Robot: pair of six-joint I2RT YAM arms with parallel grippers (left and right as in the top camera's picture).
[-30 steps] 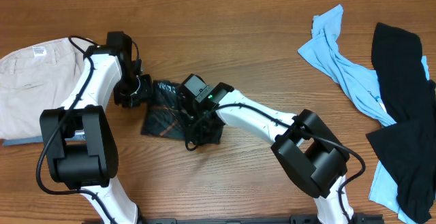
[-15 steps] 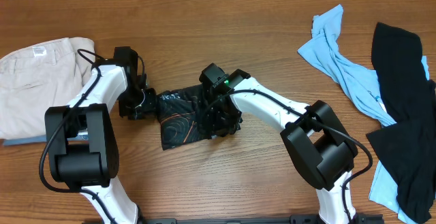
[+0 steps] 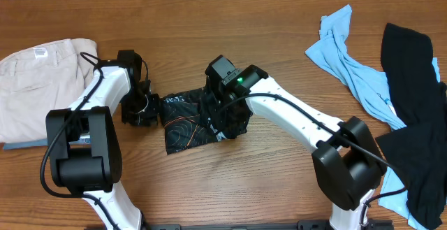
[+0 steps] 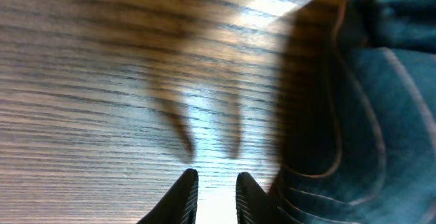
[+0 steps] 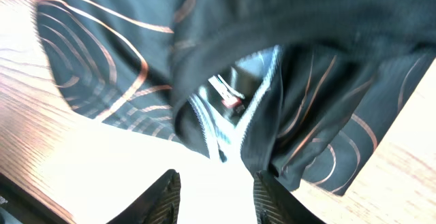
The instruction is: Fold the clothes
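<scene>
The black sponsor-printed jersey [image 3: 188,128] lies bunched in a compact bundle near the middle of the counter [image 3: 209,20]. Its long axis runs roughly left to right between the two arms, and its orange contour lines face up on the near-left part. The right gripper [image 3: 222,111] hangs directly over the bundle's right half. In the right wrist view its fingers stand apart with nothing between them, and just past the tips is crumpled cloth, including a white-trimmed seam and a small tag. So it has let go of the cloth and holds nothing. The left gripper [image 3: 144,109] is just beside the bundle's left edge, over bare wood. In the left wrist view its fingertips leave only a narrow slit, also empty, and the jersey's edge lies just off to its right. The next move therefore depends on one thing: the jersey lies under the right arm but just outside the left one. The right arm is the nearer for a fresh pinch, while the left would have to shift right to reach the hem. The fold looks loose and uneven, so I judge it unfinished. A beige garment [image 3: 35,76], a light blue shirt [image 3: 349,69] and a plain black garment [image 3: 412,118] lie well apart at the counter's two ends.
</scene>
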